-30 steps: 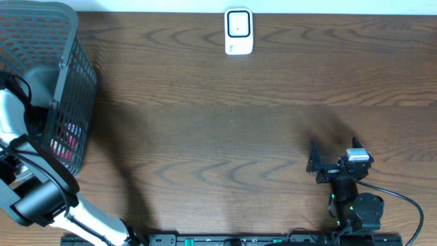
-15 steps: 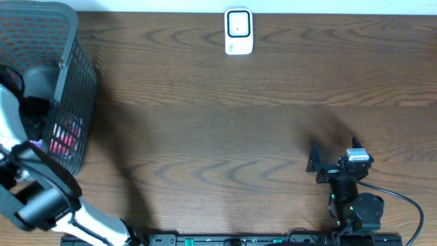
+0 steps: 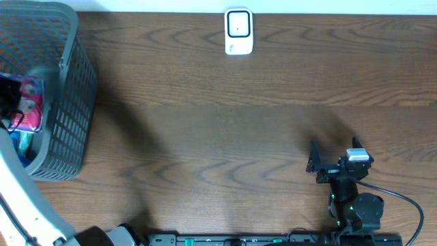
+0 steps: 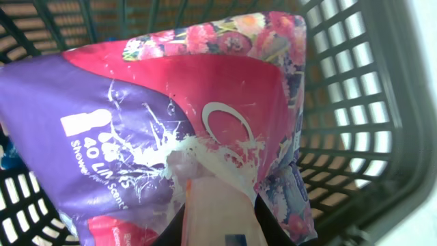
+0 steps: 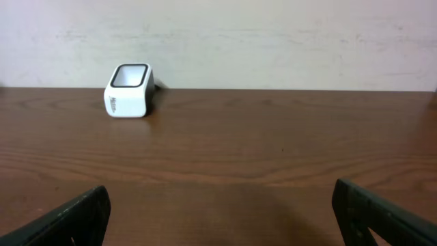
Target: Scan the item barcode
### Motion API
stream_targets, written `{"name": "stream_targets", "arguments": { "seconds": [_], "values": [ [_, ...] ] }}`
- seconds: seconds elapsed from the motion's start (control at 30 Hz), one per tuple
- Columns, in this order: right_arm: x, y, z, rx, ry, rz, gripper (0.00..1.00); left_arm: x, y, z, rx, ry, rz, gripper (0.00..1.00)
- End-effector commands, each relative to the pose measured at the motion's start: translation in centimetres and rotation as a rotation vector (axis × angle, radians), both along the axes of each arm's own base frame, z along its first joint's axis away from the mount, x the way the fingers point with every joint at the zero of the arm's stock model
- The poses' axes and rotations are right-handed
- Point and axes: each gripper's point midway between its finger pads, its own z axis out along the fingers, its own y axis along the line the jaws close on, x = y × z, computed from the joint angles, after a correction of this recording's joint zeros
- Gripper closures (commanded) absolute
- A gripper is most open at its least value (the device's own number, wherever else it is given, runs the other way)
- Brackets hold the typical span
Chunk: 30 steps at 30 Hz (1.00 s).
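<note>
At the far left, the left gripper [image 4: 217, 205] is clamped on a soft pink and purple plastic packet with flower print and white lettering [image 4: 171, 137], pinching a bunched fold of film at the packet's near edge. The packet hangs just ahead of the fingertips, inside the mouth of the grey plastic lattice basket [image 3: 65, 89], whose mesh wall shows behind it and to its right in the left wrist view. From overhead the packet [image 3: 29, 102] sits high in the basket, with something blue-green below it that is too hidden to identify.

The packet looks light and limp, and its glossy film is probably slippery. A pinch on a crumpled fold may let it sag, swing or creep out of the jaws, so a hold nearer a sealed seam would likely be firmer. No barcode shows on the visible face.

Far ahead of that gripper and to its right, across the dark wooden table [image 3: 225, 123], stands the small white box-shaped scanner with a pale, dark-framed window [image 3: 238, 31].

At the right, the right gripper [image 5: 218, 212] rests with its fingers spread wide and empty, the scanner [image 5: 128, 91] well ahead and to its left.
</note>
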Motion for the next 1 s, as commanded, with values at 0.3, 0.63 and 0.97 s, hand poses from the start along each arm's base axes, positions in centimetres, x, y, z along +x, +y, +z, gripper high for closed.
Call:
{"name": "stream_targets", "arguments": {
  "seconds": [0.3,0.63,0.97],
  "values": [
    [0.0,-0.1,-0.1,-0.01,-0.002,-0.003,0.01,-0.3,4.6,-4.1,0.087,0.185,0.14,0.92],
    [0.0,-0.1,-0.1,-0.01,-0.002,-0.003,0.01,2.5,4.0,-16.4,-0.184,0.398,0.046,0.83],
    [0.0,-0.1,-0.1,-0.01,-0.002,-0.003,0.01,2.9,2.7,-18.5,-0.282,0.421,0.009,0.71]
  ]
}}
